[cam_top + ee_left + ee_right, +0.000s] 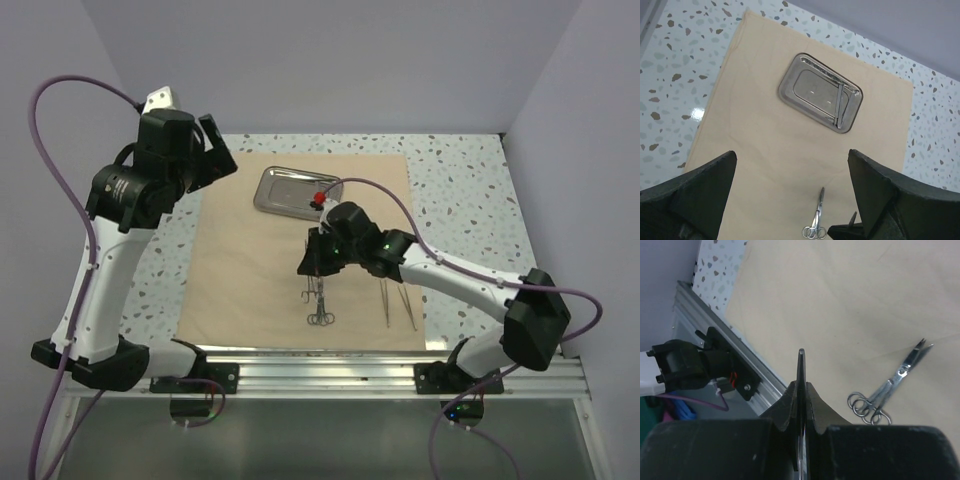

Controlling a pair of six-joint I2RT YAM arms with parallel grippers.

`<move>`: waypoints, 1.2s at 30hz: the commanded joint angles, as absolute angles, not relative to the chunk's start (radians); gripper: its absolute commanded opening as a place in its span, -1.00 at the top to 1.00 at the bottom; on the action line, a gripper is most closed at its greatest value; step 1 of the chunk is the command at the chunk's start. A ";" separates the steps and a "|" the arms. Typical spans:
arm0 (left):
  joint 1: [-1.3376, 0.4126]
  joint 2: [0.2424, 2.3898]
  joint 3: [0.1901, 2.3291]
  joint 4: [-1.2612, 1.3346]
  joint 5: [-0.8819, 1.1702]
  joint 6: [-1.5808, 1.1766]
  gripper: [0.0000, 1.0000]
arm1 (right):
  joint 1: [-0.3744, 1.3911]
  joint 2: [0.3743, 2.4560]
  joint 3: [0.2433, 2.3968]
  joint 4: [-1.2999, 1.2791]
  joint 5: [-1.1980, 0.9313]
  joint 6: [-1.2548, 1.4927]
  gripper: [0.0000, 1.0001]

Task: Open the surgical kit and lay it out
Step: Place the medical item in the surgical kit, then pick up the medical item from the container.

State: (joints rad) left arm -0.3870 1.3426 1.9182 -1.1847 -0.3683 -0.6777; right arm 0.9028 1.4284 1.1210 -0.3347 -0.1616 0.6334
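The tan wrap sheet (250, 270) lies flat and spread out on the table. The steel tray (290, 190) (815, 95) sits at the sheet's far side with a thin steel strip (840, 106) inside it. Scissors (318, 302) (817, 220) (887, 387) lie on the sheet near its front. Tweezers (397, 305) lie to their right. My right gripper (312, 256) (801, 386) hangs just above the scissors, shut on a thin flat steel tool (801, 362) seen edge-on. My left gripper (215, 152) (791, 155) is raised over the sheet's far left, open and holding nothing.
Speckled tabletop (460, 190) surrounds the sheet. An aluminium rail (330, 365) (740, 355) runs along the near edge with the arm bases. Purple walls close in the back and sides. Cables (60, 150) loop off both arms.
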 commanded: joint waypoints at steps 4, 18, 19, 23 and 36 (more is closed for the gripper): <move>-0.383 1.293 1.793 -1.085 -0.433 -0.655 -0.93 | 0.899 1.482 1.020 -0.143 -0.258 0.811 1.00; -0.380 1.322 1.789 -1.045 -0.408 -0.623 -0.92 | 0.899 1.615 1.018 -0.241 -0.092 0.680 0.48; -0.380 1.328 1.790 -1.042 -0.408 -0.623 -0.92 | 0.899 1.618 1.028 -0.253 -0.083 0.678 0.23; -0.380 1.342 1.795 -1.031 -0.403 -0.618 -0.92 | 0.899 1.589 1.048 -0.320 0.018 0.649 -0.52; -0.383 1.601 1.792 -0.839 -0.180 -0.509 -0.79 | 0.899 1.082 1.204 -0.721 0.477 0.491 -0.97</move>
State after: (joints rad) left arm -0.3862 1.5101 1.7763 -0.9474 -0.2787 -0.5560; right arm 0.9020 1.2213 1.1316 -0.5953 0.2874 0.5632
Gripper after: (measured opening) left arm 0.904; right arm 0.973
